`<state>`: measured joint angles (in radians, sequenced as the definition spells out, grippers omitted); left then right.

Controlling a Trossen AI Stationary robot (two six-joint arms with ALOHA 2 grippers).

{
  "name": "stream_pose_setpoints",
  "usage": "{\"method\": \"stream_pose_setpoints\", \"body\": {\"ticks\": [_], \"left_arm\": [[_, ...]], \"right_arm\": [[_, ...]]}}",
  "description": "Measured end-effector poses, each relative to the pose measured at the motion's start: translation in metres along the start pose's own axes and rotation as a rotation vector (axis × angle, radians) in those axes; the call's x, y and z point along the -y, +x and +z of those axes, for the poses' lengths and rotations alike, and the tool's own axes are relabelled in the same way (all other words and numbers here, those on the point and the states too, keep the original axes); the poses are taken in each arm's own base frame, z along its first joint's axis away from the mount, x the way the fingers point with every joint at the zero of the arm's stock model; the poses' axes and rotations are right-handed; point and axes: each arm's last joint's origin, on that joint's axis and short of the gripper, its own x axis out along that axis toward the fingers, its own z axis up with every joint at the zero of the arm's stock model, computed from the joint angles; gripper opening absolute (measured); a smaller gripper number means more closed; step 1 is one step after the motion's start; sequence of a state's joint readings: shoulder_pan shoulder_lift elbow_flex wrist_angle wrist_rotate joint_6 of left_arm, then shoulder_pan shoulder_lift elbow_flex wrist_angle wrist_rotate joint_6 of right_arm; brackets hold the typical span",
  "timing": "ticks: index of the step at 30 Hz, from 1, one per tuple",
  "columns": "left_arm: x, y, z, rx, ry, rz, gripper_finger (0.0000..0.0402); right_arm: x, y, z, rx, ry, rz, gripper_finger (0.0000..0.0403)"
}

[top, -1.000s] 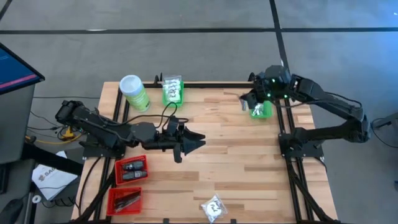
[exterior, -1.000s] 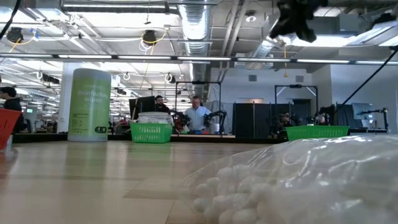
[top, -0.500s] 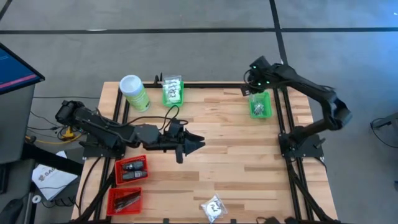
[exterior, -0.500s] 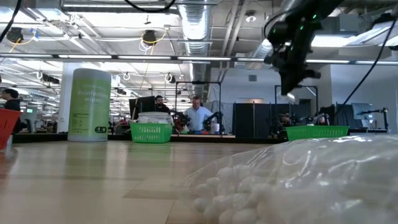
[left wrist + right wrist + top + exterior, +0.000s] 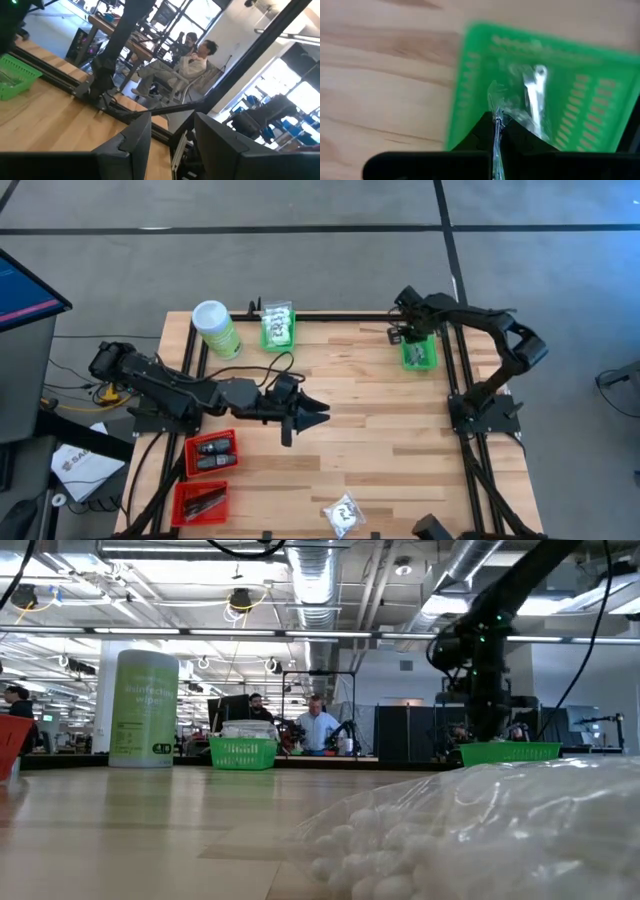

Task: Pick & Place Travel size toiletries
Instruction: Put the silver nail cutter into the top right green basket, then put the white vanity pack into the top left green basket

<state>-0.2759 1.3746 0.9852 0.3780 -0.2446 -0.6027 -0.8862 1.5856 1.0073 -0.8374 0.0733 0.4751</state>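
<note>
My right gripper (image 5: 399, 334) points down over the green basket (image 5: 420, 355) at the table's far right, shut on a slim clear sachet (image 5: 496, 107). A silvery sachet (image 5: 537, 95) lies inside that basket. My left gripper (image 5: 306, 411) hovers level over the table's middle, open, with nothing between its fingers (image 5: 135, 142). A second green basket (image 5: 277, 328) at the far edge holds white packets. One white crinkly packet (image 5: 344, 513) lies flat near the front edge. My right gripper pinches the clear sachet by one thin edge (image 5: 496, 121) between its two fingertips, coming from above and pointing down. The sachet shows edge-on and hangs below the fingers over the green basket's inside; whether its lower end touches the basket I cannot tell.
A tall light-green canister (image 5: 215, 328) stands at the far left. Two red baskets (image 5: 211, 452) (image 5: 200, 502) with dark pieces sit at the near left. A clear bag of white bits (image 5: 480, 830) fills the low view's foreground. Bare wood lies across the middle.
My right gripper, still shut on the sachet, has come down from high above the table to just over the far-right green basket, tipping until it points straight down.
</note>
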Motion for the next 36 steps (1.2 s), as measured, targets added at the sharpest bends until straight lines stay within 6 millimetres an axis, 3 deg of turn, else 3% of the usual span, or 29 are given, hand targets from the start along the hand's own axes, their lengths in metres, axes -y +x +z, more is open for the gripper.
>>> {"method": "stream_pose_setpoints", "body": {"ticks": [7, 15, 26, 31, 36], "left_arm": [[-0.009, 0.002, 0.005, -0.017, 0.025, -0.003, 0.0139], [-0.018, 0.004, 0.011, -0.009, 0.024, 0.011, 0.0136], [-0.026, 0.006, 0.015, -0.015, 0.025, 0.021, 0.0136], [-0.025, 0.005, 0.012, -0.062, 0.025, -0.012, 0.0136], [-0.025, 0.004, 0.002, -0.149, 0.001, 0.016, 0.0136]], "right_arm": [[0.015, 0.013, -0.024, -0.016, 0.044, 0.010, 0.0002], [0.017, 0.003, -0.028, 0.061, 0.026, 0.056, 0.0042], [0.023, -0.026, -0.033, 0.170, 0.023, 0.110, 0.0177], [0.017, -0.050, -0.046, 0.193, -0.085, 0.306, 0.0221], [0.008, -0.077, -0.069, 0.168, -0.231, 0.572, 0.0227]]}}
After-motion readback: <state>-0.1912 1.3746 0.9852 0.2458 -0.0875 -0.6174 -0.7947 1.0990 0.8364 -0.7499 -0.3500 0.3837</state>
